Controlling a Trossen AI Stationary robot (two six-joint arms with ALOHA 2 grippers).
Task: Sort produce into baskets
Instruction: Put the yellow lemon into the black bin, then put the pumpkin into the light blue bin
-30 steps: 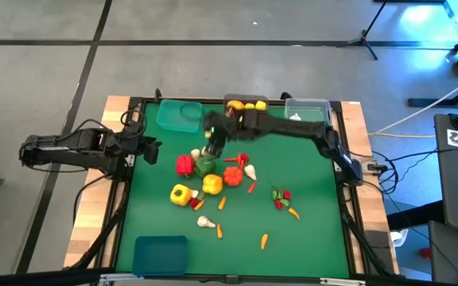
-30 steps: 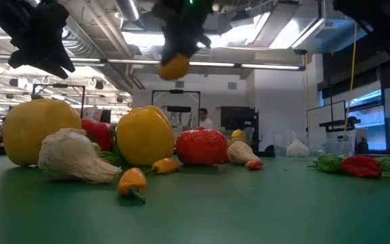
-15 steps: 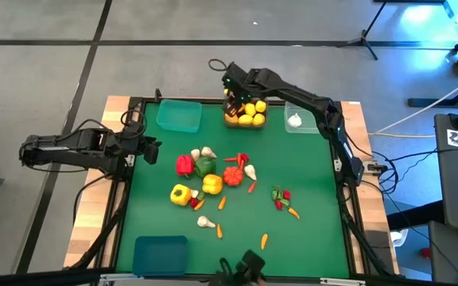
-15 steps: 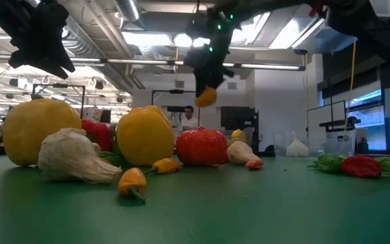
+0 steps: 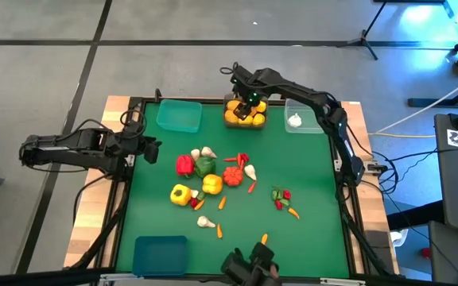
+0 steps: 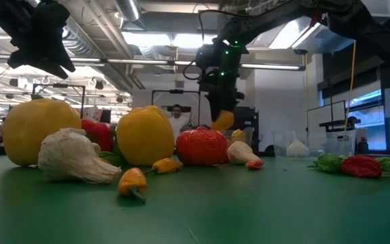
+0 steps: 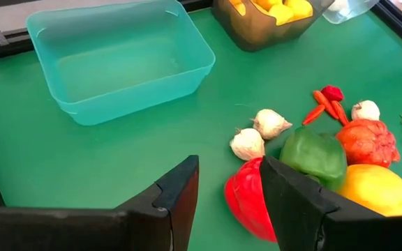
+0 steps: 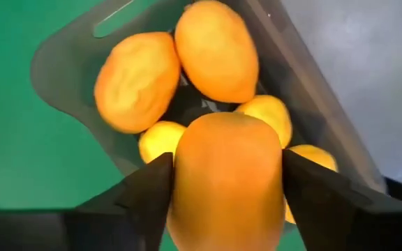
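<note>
My right gripper (image 5: pixel 249 102) hangs over the dark grey bin (image 5: pixel 245 115) at the table's far edge, opening to let go of an orange fruit (image 8: pixel 227 178). Several oranges and lemons (image 8: pixel 180 70) lie in that bin. A heap of peppers, garlic and chillies (image 5: pixel 209 175) rests on the green mat at mid-table. My left gripper (image 5: pixel 153 149) waits at the table's left edge, its fingers (image 7: pixel 180 188) a little apart with nothing between them. The red pepper (image 7: pixel 246 202) lies beyond them. My right gripper is loosening from the orange fruit at its two opposite sides (image 8: pixel 187 188) between its two fingers. The fingers come from above and point steeply down. The fruit is lifted clear, hanging just above the fruits in the dark grey bin (image 8: pixel 68 63).
An empty teal bin (image 5: pixel 179 116) stands left of the dark one. Right of it is a clear bin (image 5: pixel 312 111) with a garlic bulb (image 5: pixel 294 120). A blue bin (image 5: pixel 160 254) sits at the near left corner. Chillies and carrots (image 5: pixel 283 200) lie scattered near right.
My right gripper has carried the orange fruit from above the mid-table heap toward the far edge and somewhat right. It has stopped over the dark grey bin, sunk lower and tipped more steeply downward.
</note>
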